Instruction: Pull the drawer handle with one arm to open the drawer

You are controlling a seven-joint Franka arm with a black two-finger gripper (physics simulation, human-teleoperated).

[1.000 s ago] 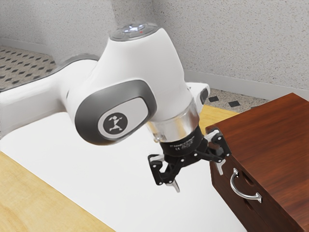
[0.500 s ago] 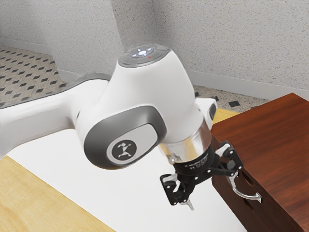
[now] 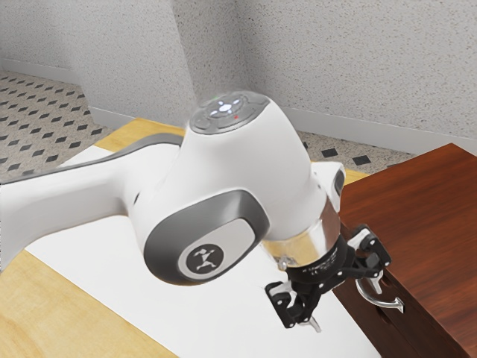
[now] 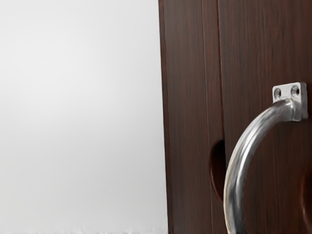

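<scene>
Gripper [image 3: 343, 298]: fingers spread wide, just beside drawer handle [image 4: 241, 165], off-centre to it. Risk: closing now, one finger strikes bar, grasp slips.

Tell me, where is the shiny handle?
The handle sits on the dark wooden drawer front, at the exterior view's lower right, just beside the fingers.

White tabletop [image 3: 209, 321] free beside tool [image 3: 341, 298]; drawer cabinet [image 3: 432, 224] walls exterior view's right; handle [image 3: 381, 300] protrudes
</scene>
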